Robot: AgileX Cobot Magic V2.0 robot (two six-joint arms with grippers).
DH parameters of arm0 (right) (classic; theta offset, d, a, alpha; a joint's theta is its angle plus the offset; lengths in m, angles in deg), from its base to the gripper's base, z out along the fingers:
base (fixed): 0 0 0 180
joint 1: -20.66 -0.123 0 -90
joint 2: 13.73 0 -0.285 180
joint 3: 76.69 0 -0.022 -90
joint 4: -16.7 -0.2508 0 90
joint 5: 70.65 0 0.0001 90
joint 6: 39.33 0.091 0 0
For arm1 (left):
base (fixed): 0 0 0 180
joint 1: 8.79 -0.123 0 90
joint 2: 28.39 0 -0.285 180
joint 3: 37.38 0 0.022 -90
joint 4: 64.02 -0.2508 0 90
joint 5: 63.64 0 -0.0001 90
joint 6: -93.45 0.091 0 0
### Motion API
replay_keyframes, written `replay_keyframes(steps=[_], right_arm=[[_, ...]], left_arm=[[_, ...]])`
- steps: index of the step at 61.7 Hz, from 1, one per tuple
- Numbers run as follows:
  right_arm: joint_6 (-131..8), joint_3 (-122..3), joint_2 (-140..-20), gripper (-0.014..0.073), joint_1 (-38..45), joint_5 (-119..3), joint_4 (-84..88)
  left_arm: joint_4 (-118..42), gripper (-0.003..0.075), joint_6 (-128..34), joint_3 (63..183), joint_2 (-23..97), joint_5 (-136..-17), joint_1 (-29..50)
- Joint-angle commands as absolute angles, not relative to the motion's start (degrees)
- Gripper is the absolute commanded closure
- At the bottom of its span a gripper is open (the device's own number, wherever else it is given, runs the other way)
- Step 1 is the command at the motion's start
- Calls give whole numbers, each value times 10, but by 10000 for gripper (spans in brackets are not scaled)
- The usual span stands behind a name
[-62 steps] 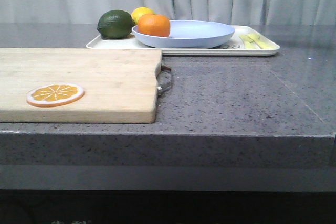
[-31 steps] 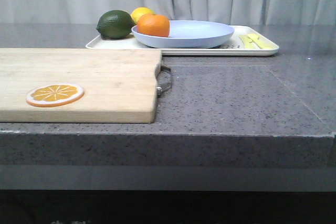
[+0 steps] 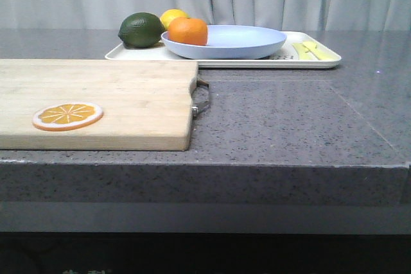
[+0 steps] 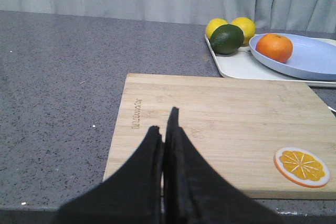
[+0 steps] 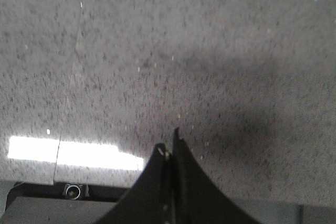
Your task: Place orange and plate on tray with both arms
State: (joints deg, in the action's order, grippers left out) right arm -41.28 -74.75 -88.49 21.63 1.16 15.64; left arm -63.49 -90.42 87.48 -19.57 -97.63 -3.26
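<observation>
Orange [image 3: 188, 31] sits in plate [image 3: 224, 41] on tray [image 3: 277, 63], 12 o'clock on counter [image 3: 289, 120]. Task looks done; both jaws closed, empty. Next: nothing, just park.

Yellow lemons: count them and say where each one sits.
2. In the left wrist view, both sit on the tray at its far corner: one lemon and a second lemon side by side behind the dark green fruit. The front view shows only one.
</observation>
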Motion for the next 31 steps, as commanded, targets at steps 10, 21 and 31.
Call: replay_keyframes(steps=[10, 21, 31], right_arm=[[-419, -553, -713, 706, 218, -157, 148], [-419, -402, -573, 706, 218, -314, 146], [-419, -295, -459, 706, 218, -447, 146]], left_arm=[[-634, 738, -907, 890, -188, -929, -34], [-634, 738, -907, 890, -188, -929, -34], [-634, 738, -907, 890, -188, -929, -34]])
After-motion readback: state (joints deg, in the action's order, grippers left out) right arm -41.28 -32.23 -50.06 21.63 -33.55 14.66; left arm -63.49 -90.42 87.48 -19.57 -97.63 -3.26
